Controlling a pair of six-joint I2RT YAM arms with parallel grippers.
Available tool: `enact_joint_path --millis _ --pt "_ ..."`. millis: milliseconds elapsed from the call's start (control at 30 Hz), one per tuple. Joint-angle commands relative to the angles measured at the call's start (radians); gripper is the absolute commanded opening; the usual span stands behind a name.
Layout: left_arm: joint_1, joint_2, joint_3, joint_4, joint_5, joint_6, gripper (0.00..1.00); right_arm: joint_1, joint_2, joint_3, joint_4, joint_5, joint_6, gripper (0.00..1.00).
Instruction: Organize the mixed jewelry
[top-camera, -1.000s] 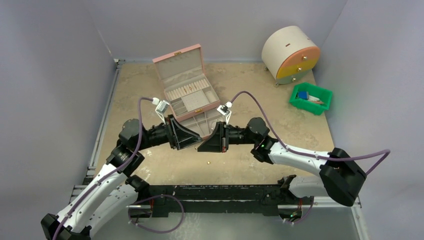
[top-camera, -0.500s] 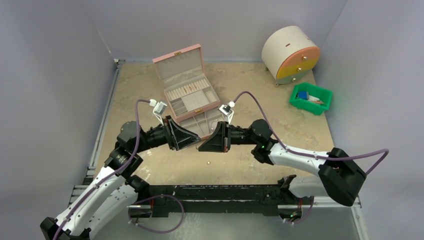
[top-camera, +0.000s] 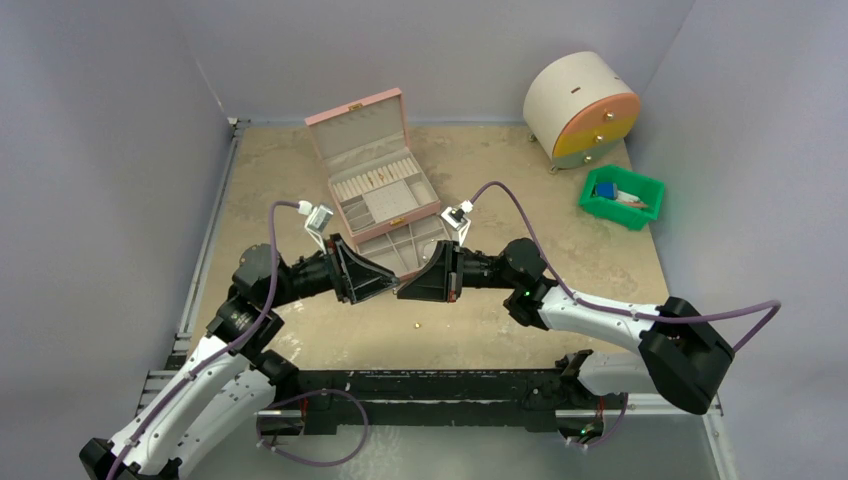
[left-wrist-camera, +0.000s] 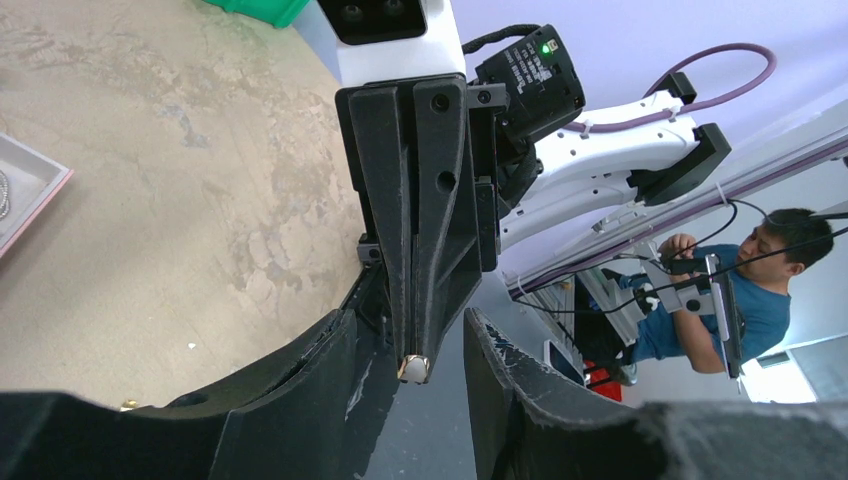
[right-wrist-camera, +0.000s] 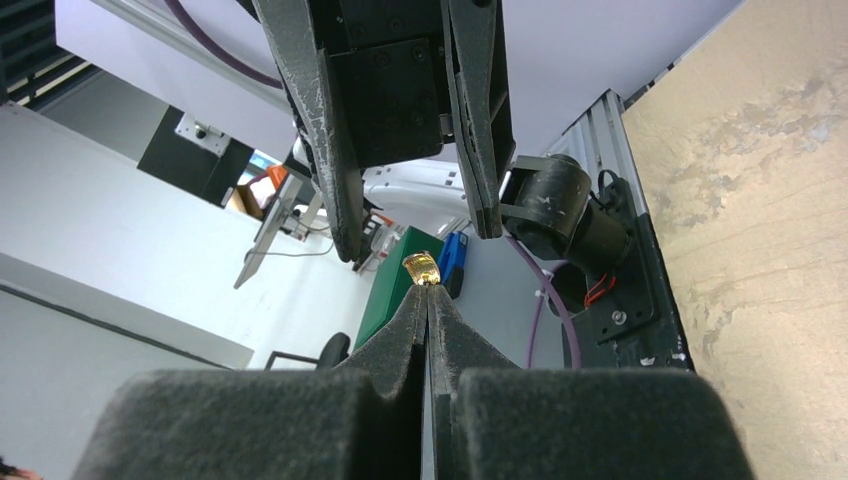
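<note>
A handover seems in hand, in the air near the pink box (top-camera: 360, 125): the right gripper (right-wrist-camera: 428, 290) is pinched closed on a small gold piece (right-wrist-camera: 421, 268), maybe a ring, and the left gripper (left-wrist-camera: 412, 335) stands open around it. Next, the left jaws should close exactly on the piece before the right jaws let go

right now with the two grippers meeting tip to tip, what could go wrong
1. The right gripper pinches the small gold piece only at its very tips, so a nudge could flick it out onto the table.
2. The open left gripper straddles those tips. Closing may clamp the right gripper itself rather than the piece.
3. A gold bead lies loose on the table below, and a dropped piece could be hard to tell from it.
</note>
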Motion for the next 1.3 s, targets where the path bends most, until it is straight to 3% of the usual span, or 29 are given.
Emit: enact_joint_path --millis 0,267,733,1033,1267 --pt "-0.005 -0.012 0.011 -0.003 0.020 0.050 0.44 -0.007 -0.016 0.030 0.049 0.022 0.010 0.00" --pt "-0.004 -0.012 0.036 -0.091 0.030 0.102 0.41 -0.009 0.006 0.034 0.070 0.039 0.035 0.00" --pt "-0.005 -0.018 0.057 -0.106 0.037 0.113 0.36 -0.009 0.036 0.028 0.106 0.038 0.058 0.00" --pt "-0.005 -0.015 0.054 -0.086 0.037 0.103 0.29 -0.009 0.035 0.018 0.113 0.037 0.064 0.00" --pt "-0.005 -0.006 0.053 -0.074 0.040 0.099 0.18 -0.009 0.038 0.018 0.113 0.031 0.066 0.00"
